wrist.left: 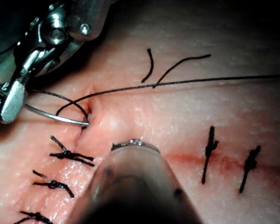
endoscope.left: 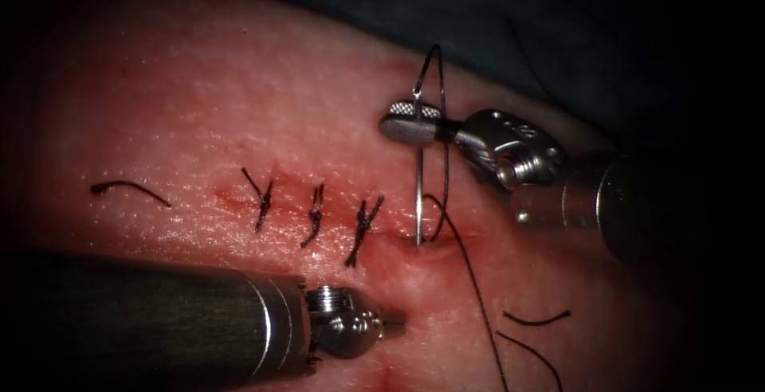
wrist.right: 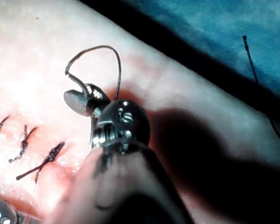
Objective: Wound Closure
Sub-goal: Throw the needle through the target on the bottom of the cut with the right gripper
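Find the right gripper (endoscope.left: 410, 119) at about one o'clock from the open right end of the cut (endoscope.left: 462, 235), clamped firmly on the needle (endoscope.left: 417, 193) behind the middle of its curve, toward the thread end. See the point of the needle sunk into the tissue (endoscope.left: 199, 105) at that end of the cut, just right of the three tied stitches (endoscope.left: 364, 221), with the rest of the steel standing up and clear. Judge the work in hand as a bite at this spot. For a clean bite, turn the wrist along the needle's own curve instead of pushing straight, and hold the grip square so the steel does not twist. Watch the thread (endoscope.left: 478, 296): trace it arching over the right gripper from twelve o'clock, dropping beside the needle and trailing off toward five o'clock, and keep that loop from catching under the point or round the gripper. Note the left gripper (endoscope.left: 392, 324) at about seven o'clock from the entry point, closed narrow on nothing and lying low over the tissue; use it, if needed, to steady the edge near the entry. Ignore the loose cut ends (endoscope.left: 538, 319) lying at four o'clock.
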Controlling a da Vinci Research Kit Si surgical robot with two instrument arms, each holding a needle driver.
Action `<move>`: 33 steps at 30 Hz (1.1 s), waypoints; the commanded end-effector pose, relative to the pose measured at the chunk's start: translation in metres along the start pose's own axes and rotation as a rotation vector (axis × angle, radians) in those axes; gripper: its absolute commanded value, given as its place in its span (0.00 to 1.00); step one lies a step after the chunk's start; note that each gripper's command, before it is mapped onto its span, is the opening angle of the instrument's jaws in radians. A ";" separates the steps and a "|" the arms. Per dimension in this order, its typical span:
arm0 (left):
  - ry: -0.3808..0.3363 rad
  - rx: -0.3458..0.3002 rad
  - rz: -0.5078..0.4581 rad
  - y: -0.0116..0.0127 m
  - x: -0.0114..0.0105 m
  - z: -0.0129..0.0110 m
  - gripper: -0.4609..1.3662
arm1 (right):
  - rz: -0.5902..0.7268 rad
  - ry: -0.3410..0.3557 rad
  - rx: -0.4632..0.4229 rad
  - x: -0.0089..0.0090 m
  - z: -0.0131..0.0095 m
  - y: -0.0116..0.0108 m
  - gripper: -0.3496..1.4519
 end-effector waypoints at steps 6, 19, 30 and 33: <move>0.000 -0.007 0.001 -0.0001 0.0000 -0.0002 0.06 | 0.092 -0.041 0.028 -0.0010 0.0000 -0.0008 0.00; 0.001 -0.014 0.003 -0.0004 -0.0002 -0.0008 0.12 | 0.184 -0.120 -0.036 -0.0041 -0.0010 -0.0024 0.00; 0.001 -0.014 0.003 -0.0006 -0.0002 -0.0009 0.13 | 0.220 -0.150 -0.020 -0.0071 -0.0012 -0.0043 0.00; 0.001 -0.014 0.003 -0.0006 -0.0002 -0.0009 0.13 | 0.236 -0.173 -0.018 -0.0082 -0.0012 -0.0049 0.00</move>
